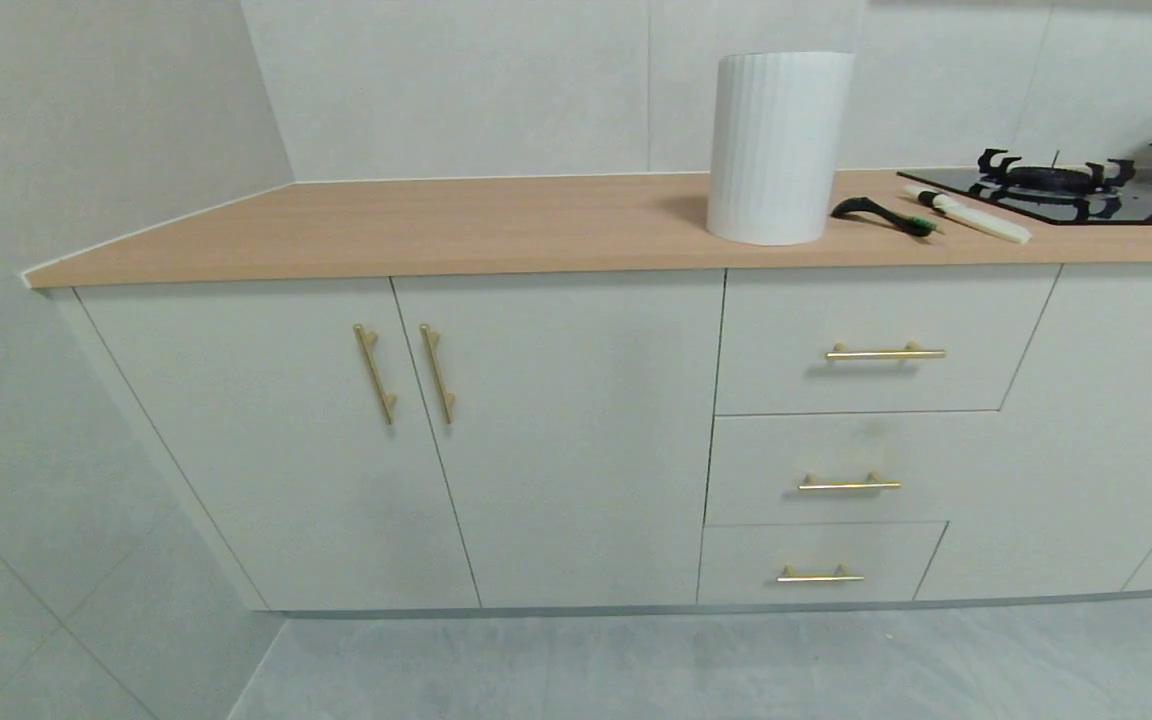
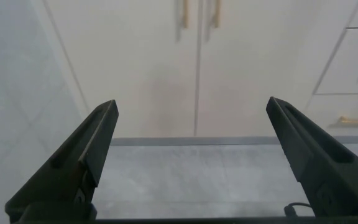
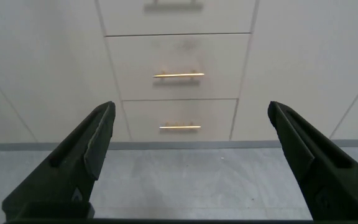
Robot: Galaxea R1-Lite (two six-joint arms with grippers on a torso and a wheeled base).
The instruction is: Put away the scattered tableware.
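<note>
Kitchen run, left to right. Two shut cabinet doors [image 1: 416, 440] stand under the wooden worktop [image 1: 456, 225], which stretches wide from the wall corner to a white ribbed container [image 1: 779, 148]; the container stands upright and its inside is hidden. Just beside it lies a black-handled utensil [image 1: 881, 215], long axis along the worktop, curved handle toward the container and green tip toward the hob [image 1: 1066, 190]. Next, a white utensil [image 1: 971, 216] lies slanted, its black-banded end farther back and its pale end nearer the worktop's front edge, close to the hob's front left corner. Three shut drawers [image 1: 866, 400] sit below. The left gripper [image 2: 191, 102] hangs low over the floor before the cabinet doors, claw spread wide and holding nothing. The right gripper [image 3: 190, 106] faces the lower drawers, likewise spread and holding nothing.
</note>
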